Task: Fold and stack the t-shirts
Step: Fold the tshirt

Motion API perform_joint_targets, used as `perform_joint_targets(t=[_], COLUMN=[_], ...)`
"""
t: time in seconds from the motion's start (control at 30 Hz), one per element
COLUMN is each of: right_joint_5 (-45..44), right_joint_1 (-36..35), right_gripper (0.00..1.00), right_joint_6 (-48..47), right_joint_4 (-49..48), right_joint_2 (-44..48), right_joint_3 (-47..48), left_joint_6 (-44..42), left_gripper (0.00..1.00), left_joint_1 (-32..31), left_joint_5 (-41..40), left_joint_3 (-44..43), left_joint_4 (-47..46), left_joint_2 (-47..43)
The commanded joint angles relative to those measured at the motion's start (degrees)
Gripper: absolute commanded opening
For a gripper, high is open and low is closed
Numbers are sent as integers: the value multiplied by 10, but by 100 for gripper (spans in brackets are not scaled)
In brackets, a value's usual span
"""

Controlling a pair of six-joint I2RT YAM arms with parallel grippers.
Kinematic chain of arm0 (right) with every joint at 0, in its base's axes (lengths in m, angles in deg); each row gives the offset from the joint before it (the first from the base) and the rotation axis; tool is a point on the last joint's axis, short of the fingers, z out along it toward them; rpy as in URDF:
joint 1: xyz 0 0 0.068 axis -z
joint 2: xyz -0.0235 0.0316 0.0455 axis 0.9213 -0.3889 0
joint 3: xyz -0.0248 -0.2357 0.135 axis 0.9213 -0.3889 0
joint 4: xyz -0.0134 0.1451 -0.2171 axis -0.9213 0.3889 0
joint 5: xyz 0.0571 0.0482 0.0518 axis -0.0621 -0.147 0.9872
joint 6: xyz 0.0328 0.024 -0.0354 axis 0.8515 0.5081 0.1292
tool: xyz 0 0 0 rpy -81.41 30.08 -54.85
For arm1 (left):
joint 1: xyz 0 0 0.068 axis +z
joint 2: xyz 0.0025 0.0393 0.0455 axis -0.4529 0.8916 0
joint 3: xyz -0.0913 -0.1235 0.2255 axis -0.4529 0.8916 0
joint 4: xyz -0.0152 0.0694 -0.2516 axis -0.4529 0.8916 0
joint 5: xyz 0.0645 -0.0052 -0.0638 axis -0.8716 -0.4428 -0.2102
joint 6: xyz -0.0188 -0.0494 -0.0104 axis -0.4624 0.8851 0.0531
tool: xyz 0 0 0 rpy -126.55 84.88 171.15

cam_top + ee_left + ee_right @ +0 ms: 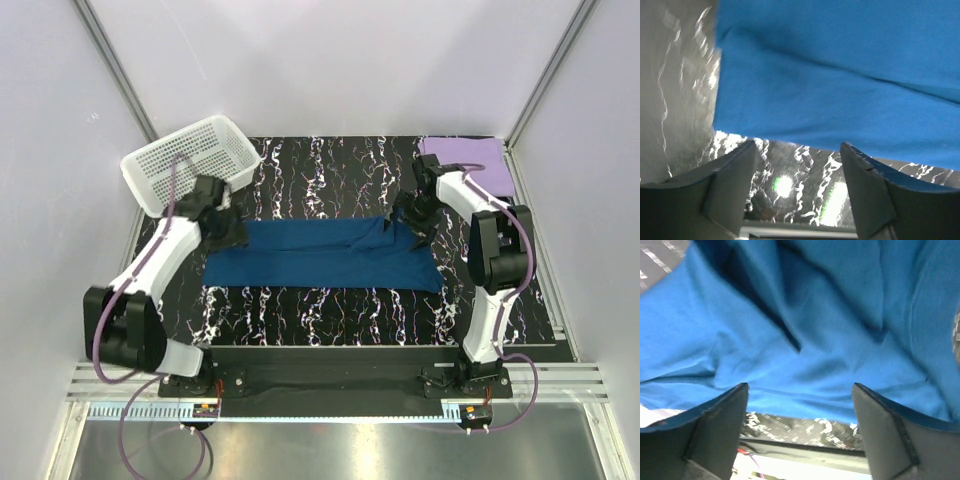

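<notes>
1. Blue shirt lies across the middle of the worktop as a long flat band of soft cloth. It is smooth on the left and bunched into creases at the right end.
2. Left gripper sits at the band's left end. Its dark wedge-shaped fingers are spread wide with nothing between them, and glossy black marbled surface shows in the gap.
3. Right gripper is over the rumpled right end. Its fingers are wide apart and grip nothing, with deep folds just beyond the tips.
4. Lavender shirt lies in the far right corner as a flat folded rectangle, well apart from the blue one.
5. Basket, white perforated plastic, is in the far left corner.
</notes>
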Motion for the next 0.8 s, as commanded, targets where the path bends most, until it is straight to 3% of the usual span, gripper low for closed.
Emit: perform_joint_targets(t=[0.0,0.17,0.23,0.3,0.47,0.77], right_joint_5=[-46,-70,-66,-82,-159,-206], right_joint_1=[-24,-54,-63,-72,-80,-110], right_gripper=[93,98,100,100,100,100], right_joint_6=[78,187,234,261,302,294], right_joint_4=[37,67,68,72,98,127], right_joint_2=[46,25,16,4,-34,-149], right_joint_3=[34,67,69,82,133,205], left_joint_6=[-41,-139,-163,-179,-159,-91], left_gripper=[76,79,85,86,84,83], left_joint_1=[-77,-166,-176,-178,-179,-187], left_joint_5=[-55,-29,-22,-28,-56,-53], left_joint_3=[-65,-123,-123,-116,-95,-3], left_joint_4=[-17,-28,-37,-40,-36,-36], left_joint_2=[59,124,127,122,72,-64])
